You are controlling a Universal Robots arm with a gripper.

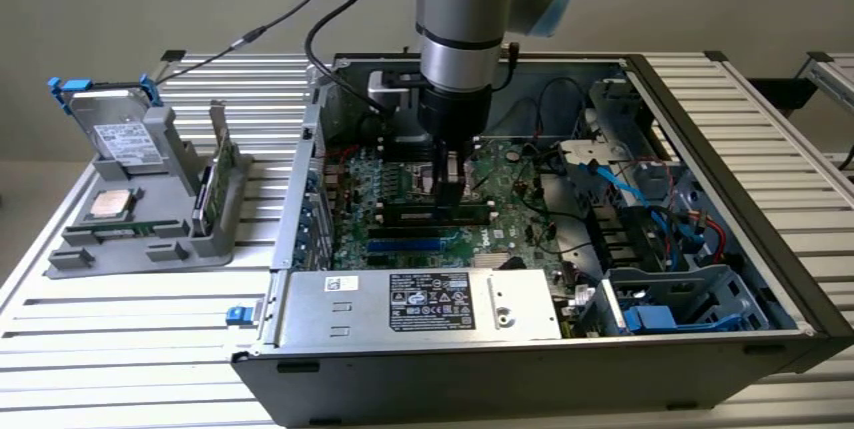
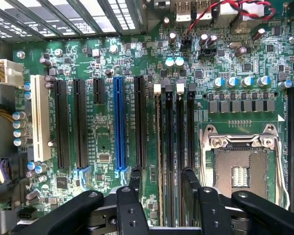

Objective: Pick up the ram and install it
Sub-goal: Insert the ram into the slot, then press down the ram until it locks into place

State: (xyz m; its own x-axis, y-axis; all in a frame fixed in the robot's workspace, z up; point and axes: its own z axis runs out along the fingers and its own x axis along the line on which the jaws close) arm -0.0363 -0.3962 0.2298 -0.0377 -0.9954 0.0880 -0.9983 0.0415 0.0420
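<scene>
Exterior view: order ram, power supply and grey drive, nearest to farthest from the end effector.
1. ram, right beneath the end effector.
2. power supply, toward the camera.
3. grey drive, far off at the exterior view's left.

My arm (image 1: 467,9) hangs in from twelve o'clock in the exterior view, its last segment plumb. The wrist (image 1: 451,114) is vertical and the tool points straight toward six o'clock. The jaws stand apart. In the wrist view I see a clear gap between the two black fingers (image 2: 135,178), with nothing clamped between them.
</scene>
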